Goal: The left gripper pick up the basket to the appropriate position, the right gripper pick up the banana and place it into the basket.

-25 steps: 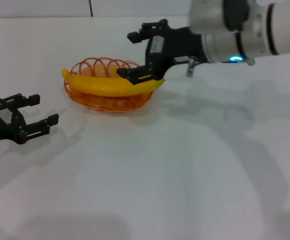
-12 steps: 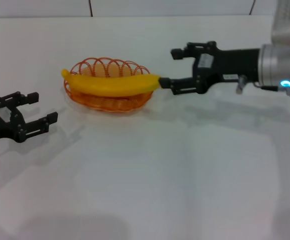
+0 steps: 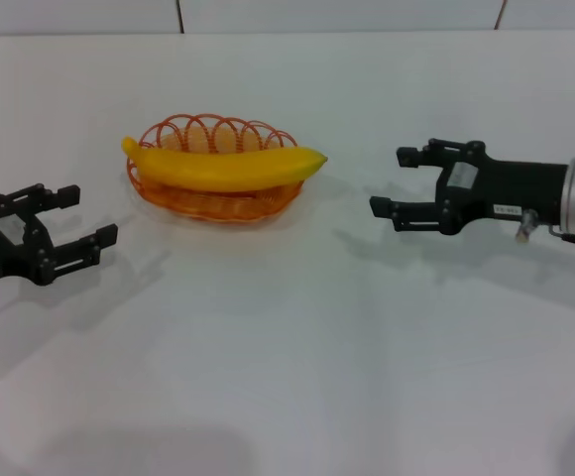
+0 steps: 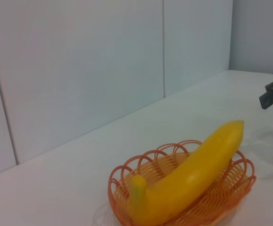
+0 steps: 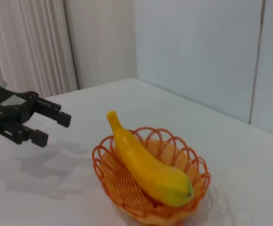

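The yellow banana (image 3: 223, 167) lies lengthwise in the orange wire basket (image 3: 203, 203) on the white table, its ends reaching over the rim. It also shows in the left wrist view (image 4: 188, 176) and the right wrist view (image 5: 146, 167), with the basket (image 4: 242, 181) (image 5: 195, 172) under it. My right gripper (image 3: 389, 183) is open and empty, well to the right of the basket, at the same height. My left gripper (image 3: 79, 216) is open and empty, to the left of the basket and a little nearer; it shows far off in the right wrist view (image 5: 49, 127).
The white table (image 3: 287, 377) stretches wide in front of the basket. A white panelled wall (image 3: 337, 15) stands behind the table's far edge.
My right gripper has let go of the banana and drawn back to the right, away from the basket. The banana stays in the basket. The left arm has not moved.
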You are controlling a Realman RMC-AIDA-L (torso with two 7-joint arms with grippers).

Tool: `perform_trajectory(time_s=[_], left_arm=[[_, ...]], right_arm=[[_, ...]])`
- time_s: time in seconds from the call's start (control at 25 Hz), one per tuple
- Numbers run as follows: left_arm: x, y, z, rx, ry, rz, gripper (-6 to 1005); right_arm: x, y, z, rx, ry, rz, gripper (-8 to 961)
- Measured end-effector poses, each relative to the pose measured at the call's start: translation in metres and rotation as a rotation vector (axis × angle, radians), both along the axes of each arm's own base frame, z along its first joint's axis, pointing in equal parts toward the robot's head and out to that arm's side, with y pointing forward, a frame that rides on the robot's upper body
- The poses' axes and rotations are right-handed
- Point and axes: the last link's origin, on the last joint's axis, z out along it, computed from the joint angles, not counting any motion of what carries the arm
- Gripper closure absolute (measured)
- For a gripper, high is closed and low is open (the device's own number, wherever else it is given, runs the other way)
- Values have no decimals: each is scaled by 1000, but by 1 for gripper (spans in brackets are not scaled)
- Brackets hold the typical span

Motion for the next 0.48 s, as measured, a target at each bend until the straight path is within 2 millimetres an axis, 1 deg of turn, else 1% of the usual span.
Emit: perform_trajectory(time_s=[0.2, 0.48], left_arm=[[-1, 0, 0, 2, -2, 2, 266], [-1, -1, -1, 4, -5, -2, 266]], right_arm=[[13, -9, 3, 17, -3, -27, 110], [17, -12, 3, 22, -7, -27, 116]])
